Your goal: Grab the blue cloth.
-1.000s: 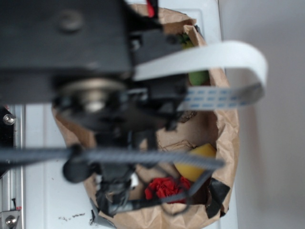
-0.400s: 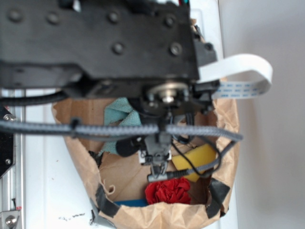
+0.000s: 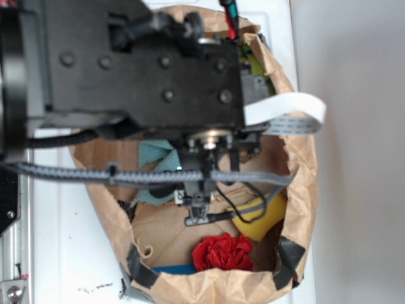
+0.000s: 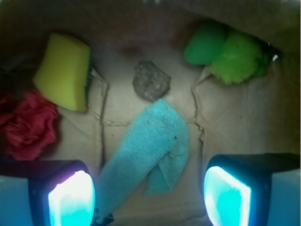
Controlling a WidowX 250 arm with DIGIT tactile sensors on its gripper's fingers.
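- Blue cloth point(image 4: 148, 150): we record a pale teal-blue rag of coarse weave, irregular and elongated, with one corner folded over at its lower right. In the wrist view it lies flat on the brown paper floor of the bag, centred between the two claw pads.
- Long axis: we note it runs on a diagonal in the wrist view, from the narrower upper end near the grey lump down to the lower left, where it reaches the left pad.
- In the exterior view we see only part of the blue cloth point(image 3: 157, 159), showing below the black arm body and behind the grey cable.
- Claw point(image 4: 148, 195): we log the jaws spread wide, one glowing pad point(image 4: 71, 197) at each lower corner of the wrist view, nothing held between them. The pads sit above the cloth; we cannot tell whether they touch it.
- Grey lump point(image 4: 150, 81): a small rough dark-grey piece, just beyond the cloth's upper end, touching or nearly so.
- Yellow sponge point(image 4: 65, 71): upper left in the wrist view, apart from the cloth.
- Red ruffled cloth point(image 4: 27, 123): just below the sponge, at the left edge.
- Green objects point(image 4: 225, 52): a smooth green one and a fuzzy lime one, side by side at the upper right.
- Paper bag point(image 3: 297, 171): brown, its rim patched with black tape, standing on the white surface point(image 3: 63, 253).
- Small flat blue piece point(image 3: 174, 269): beside the red cloth in the exterior view.
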